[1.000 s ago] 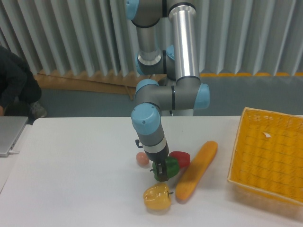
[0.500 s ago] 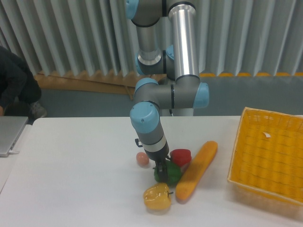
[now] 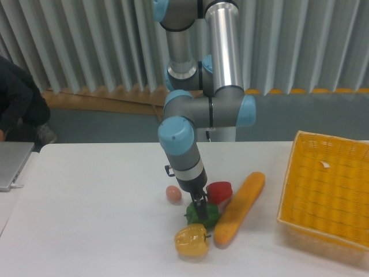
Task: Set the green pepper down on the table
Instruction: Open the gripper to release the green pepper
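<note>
The green pepper [image 3: 203, 214] appears to sit on the table [image 3: 86, 219], toward its front edge, between the red pepper [image 3: 219, 191] and yellow pepper [image 3: 192, 240]. The gripper [image 3: 200, 212] sits right at it; whether its fingers grip or have let go is unclear. Probably only release and withdrawal remain.

The green pepper [image 3: 206, 214] is small, dark green and shiny, with bumpy rounded sides. It sits low on the table [image 3: 86, 208], a bit right of the middle and near the front edge. Part of it is hidden, so only its sides and lower part show clearly. The table is big, flat and white, with a smooth dull top that runs across the whole picture from left to right.
</note>
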Action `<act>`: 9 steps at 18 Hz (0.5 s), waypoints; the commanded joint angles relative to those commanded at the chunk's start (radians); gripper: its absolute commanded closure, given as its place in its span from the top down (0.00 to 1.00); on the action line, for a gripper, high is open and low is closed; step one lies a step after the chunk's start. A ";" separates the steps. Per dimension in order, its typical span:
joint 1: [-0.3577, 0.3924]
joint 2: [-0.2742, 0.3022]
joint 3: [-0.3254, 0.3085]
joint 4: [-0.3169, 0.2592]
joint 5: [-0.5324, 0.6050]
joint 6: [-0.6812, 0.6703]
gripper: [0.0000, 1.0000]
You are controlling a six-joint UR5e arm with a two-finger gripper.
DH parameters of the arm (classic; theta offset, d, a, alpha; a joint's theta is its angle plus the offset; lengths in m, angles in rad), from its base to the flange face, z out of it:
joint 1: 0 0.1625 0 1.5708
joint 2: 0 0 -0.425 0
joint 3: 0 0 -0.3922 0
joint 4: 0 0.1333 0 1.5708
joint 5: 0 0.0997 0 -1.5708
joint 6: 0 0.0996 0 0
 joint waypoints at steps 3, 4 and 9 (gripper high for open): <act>0.006 0.005 0.008 -0.005 -0.027 0.000 1.00; 0.009 0.005 0.008 -0.006 -0.044 -0.006 1.00; 0.005 0.080 0.003 -0.127 -0.069 0.003 1.00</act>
